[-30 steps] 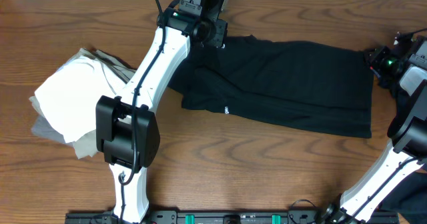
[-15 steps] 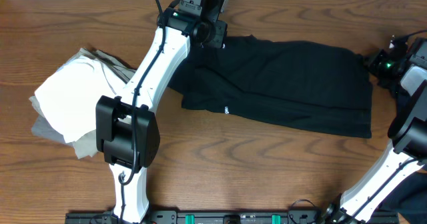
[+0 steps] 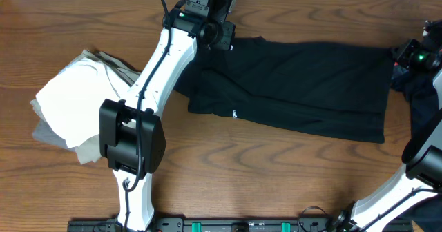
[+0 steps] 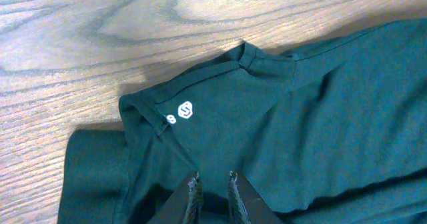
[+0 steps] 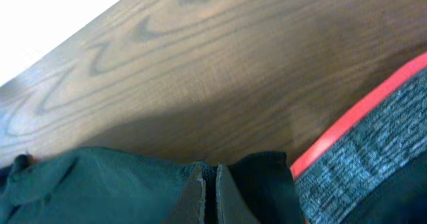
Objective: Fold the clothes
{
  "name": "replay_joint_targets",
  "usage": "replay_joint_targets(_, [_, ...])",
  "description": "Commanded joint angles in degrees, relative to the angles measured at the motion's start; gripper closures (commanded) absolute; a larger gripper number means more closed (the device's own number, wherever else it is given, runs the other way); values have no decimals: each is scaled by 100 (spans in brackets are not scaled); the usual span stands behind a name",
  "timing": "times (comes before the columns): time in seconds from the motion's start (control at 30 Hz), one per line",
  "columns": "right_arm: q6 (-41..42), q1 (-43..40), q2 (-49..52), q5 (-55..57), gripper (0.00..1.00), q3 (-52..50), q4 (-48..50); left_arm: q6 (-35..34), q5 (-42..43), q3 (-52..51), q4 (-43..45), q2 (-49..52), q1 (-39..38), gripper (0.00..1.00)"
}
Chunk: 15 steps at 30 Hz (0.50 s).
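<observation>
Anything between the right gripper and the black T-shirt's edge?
Nothing visible: the right gripper is shut on the edge of the black T-shirt itself. A red-edged garment lies just beside it, not in between.

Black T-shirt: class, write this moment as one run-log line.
black T-shirt: spread out | left gripper: part open above it near its collar | right gripper: shut on opposite edge | folded pile: apart, untouched

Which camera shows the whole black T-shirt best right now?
Overhead: the black T-shirt lies spread out, nearly all visible. Left wrist shows only its collar area with a white logo; right wrist only a bit of its edge.
</observation>
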Motion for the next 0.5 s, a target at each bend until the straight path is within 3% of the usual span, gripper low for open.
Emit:
replay_joint_targets(0.0, [-127,-31,-33,107,99,50,-22,0,-33,-22,-17,44,-22,83])
replay_joint_targets(0.47, [-125,48,-33,105,99,50,-168,0,358,-33,459,800,-66,56])
